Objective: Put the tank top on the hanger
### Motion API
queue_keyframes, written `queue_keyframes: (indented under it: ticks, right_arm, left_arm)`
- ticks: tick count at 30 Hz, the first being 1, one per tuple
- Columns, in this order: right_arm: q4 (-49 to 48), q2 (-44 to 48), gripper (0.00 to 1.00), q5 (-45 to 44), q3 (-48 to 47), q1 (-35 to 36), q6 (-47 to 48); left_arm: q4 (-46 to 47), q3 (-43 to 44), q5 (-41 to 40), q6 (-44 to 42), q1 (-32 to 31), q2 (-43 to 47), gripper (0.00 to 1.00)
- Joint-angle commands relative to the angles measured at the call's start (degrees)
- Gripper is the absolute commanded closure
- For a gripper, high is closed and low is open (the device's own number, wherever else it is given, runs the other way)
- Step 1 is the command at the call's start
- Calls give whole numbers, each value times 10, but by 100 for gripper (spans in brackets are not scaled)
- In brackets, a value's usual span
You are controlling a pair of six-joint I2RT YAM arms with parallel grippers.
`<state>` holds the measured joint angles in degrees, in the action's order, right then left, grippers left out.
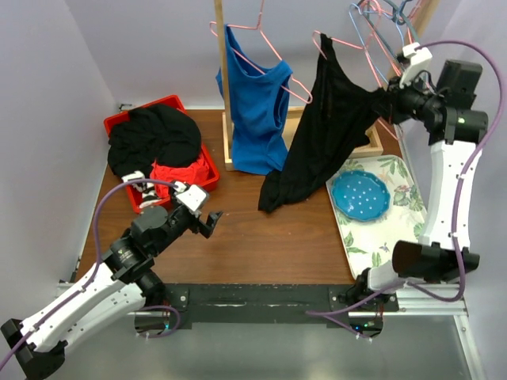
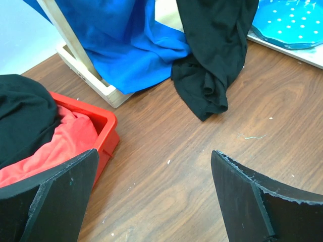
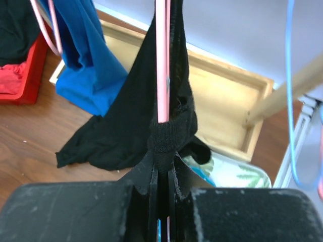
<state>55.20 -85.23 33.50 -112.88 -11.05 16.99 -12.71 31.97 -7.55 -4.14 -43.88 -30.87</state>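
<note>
The black tank top [image 1: 325, 134] hangs from the thin pink hanger [image 1: 331, 41] at the back right, and its hem rests on the table. My right gripper [image 1: 386, 101] is shut on a bunched black strap together with the pink wire. The right wrist view shows the strap [image 3: 169, 138] wrapped around the hanger wire [image 3: 162, 60] between the closed jaws of my right gripper [image 3: 165, 169]. My left gripper [image 1: 212, 222] is open and empty, well above the table near the red bin. In the left wrist view, my left gripper [image 2: 154, 166] faces the tank top hem [image 2: 207, 80].
A red bin [image 1: 204, 162] at the left holds a black garment heap [image 1: 154, 134] and red cloth. A wooden stand [image 1: 224, 87] carries a blue tank top [image 1: 257, 111] on another pink hanger. A floral tray [image 1: 400, 178] with a blue plate [image 1: 360, 195] lies at the right. Teal hangers [image 1: 372, 20] hang above.
</note>
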Motion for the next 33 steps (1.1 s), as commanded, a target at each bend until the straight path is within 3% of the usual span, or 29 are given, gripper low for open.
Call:
queue_keyframes:
  ticks: [1, 10, 21, 33]
  right_arm:
    - [-20, -32, 100, -25, -90, 56, -11]
    - [-63, -124, 100, -85, -197, 106, -29]
    - [-127, -224, 100, -179, -283, 220, -33]
    - [-147, -289, 100, -210, -291, 290, -22]
  left_arm:
    - [29, -2, -15, -6, 2, 1, 1]
    - [34, -6, -22, -10, 3, -2, 1]
    - [33, -9, -35, -9, 7, -13, 1]
    - [34, -9, -40, -11, 10, -15, 1]
